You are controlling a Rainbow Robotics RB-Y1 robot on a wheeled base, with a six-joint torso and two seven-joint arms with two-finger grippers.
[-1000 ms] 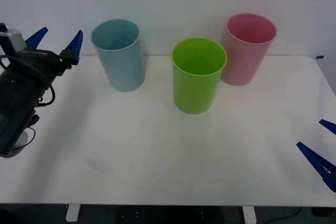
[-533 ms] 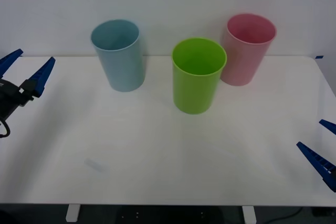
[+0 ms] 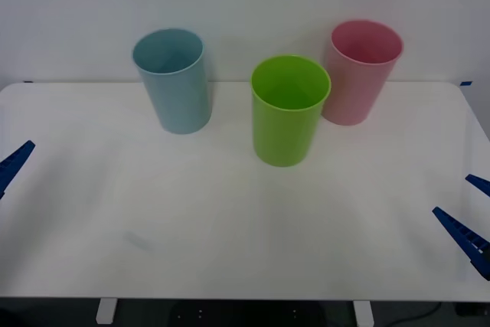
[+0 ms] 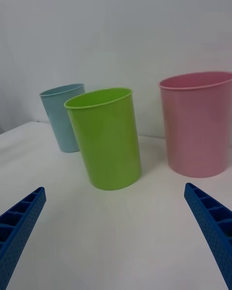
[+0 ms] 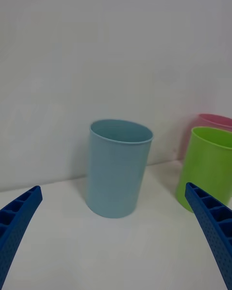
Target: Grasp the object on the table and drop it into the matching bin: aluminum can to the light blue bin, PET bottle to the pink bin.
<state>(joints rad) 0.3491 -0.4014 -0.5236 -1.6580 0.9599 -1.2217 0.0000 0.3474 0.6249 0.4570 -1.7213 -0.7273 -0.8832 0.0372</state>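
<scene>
Front view: nearest, the right gripper (image 3: 468, 223) waits and the left gripper (image 3: 9, 168) draws back, both spread wide and empty, well short of the light blue bin (image 3: 174, 80). No can lies on the table (image 3: 230, 227); likely light, thin-walled, best held around its side.

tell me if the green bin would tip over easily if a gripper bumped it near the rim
Probably yes. The green bin is tall and tapers to a narrower base, so a push up high likely topples it. It looks like thin plastic, so probably light. On its side, the round wall would likely roll.
</scene>
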